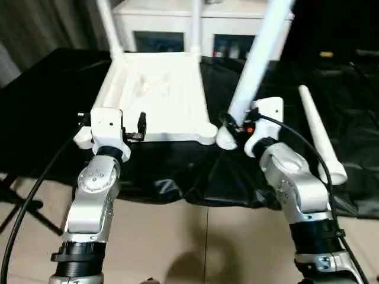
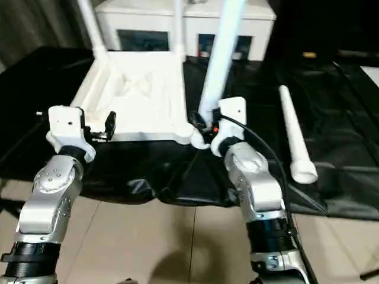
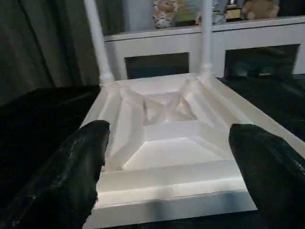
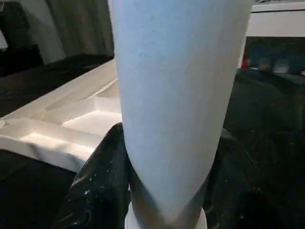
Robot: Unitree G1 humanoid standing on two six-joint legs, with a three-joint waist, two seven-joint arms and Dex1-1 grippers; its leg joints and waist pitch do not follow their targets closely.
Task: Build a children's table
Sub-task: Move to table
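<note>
The right gripper is clamped around a white tapered leg, its 2 black fingers pressed against either side of the shaft near the wide lower end. That leg stands tilted, leaning up and away to the right, with its base held in the air just right of the near right corner of the table top. The top lies upside down on the black-covered table, ribbed underside facing up. 2 more legs stand upright in the far corner sockets: 1 at the far left, 1 at the far right. A 4th leg lies loose on the black cover well to the right of the top, wide end toward the robot.

The left gripper hangs at the near left edge of the top with its fingers spread wide and nothing between them. A white cabinet with glass doors stands behind the table.
</note>
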